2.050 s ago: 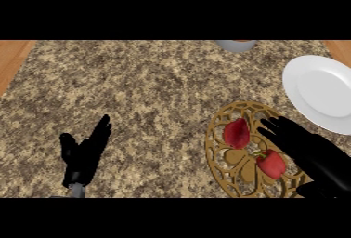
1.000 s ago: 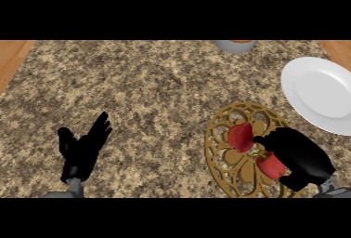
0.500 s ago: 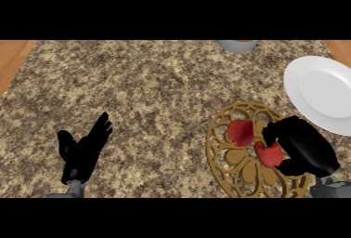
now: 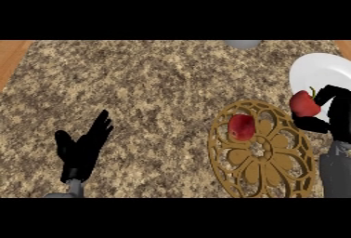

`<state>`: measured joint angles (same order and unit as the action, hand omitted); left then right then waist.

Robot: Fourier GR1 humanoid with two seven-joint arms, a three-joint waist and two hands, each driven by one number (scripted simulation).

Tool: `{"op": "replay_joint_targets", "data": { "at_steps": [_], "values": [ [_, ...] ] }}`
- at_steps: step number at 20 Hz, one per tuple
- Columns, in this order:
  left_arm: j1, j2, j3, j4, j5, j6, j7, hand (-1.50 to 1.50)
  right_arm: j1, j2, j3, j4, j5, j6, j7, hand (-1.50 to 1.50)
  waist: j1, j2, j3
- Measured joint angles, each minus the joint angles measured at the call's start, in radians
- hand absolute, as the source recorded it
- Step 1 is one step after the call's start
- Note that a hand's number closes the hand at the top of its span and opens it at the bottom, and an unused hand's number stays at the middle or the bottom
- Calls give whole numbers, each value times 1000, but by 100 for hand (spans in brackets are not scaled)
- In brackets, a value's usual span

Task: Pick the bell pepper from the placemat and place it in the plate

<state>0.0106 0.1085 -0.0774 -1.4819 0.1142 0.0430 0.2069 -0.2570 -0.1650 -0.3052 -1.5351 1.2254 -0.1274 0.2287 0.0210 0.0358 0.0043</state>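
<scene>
A speckled granite counter [image 4: 158, 83] is filling the head view. At three o'clock, the right hand [image 4: 330, 111] is gripping the red bell pepper [image 4: 303, 104] at the white plate [image 4: 322, 69] edge, above the gold placemat [image 4: 264, 153]; a second red piece [image 4: 241, 127] is lying there. Best carrying it farther over the plate before letting go. At eight o'clock, the left hand [image 4: 82, 146] is resting open.

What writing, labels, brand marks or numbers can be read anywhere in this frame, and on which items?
None: no readable text shows.
The white plate is plain.
The gold placemat carries only a cut-out flower pattern.
The red bell pepper in the right hand and the red apple on the placemat bear no marks.
The grey object at the top edge shows nothing legible.
</scene>
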Motion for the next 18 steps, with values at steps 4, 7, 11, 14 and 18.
{"op": "replay_joint_targets", "data": {
  "at_steps": [4,7,11,14,18],
  "values": [
    [-14,-2,-11,-4,-4,-6,-1,0,-102,27,-127,18,66,-111,227,150,30,12,-3],
    [-24,-5,-21,-5,-7,-11,-1,0,-178,35,-214,34,135,-205,389,150,55,19,-4],
    [-38,-6,-38,-4,-14,-21,3,0,-276,35,-312,72,254,-333,588,150,90,28,-4],
    [-47,-12,-51,-1,-17,-26,7,0,-337,31,-375,115,362,-420,689,150,108,30,-4],
    [-58,-10,-59,5,-21,-30,20,0,-396,14,-451,198,526,-489,785,150,116,30,-3]
  ]
}}
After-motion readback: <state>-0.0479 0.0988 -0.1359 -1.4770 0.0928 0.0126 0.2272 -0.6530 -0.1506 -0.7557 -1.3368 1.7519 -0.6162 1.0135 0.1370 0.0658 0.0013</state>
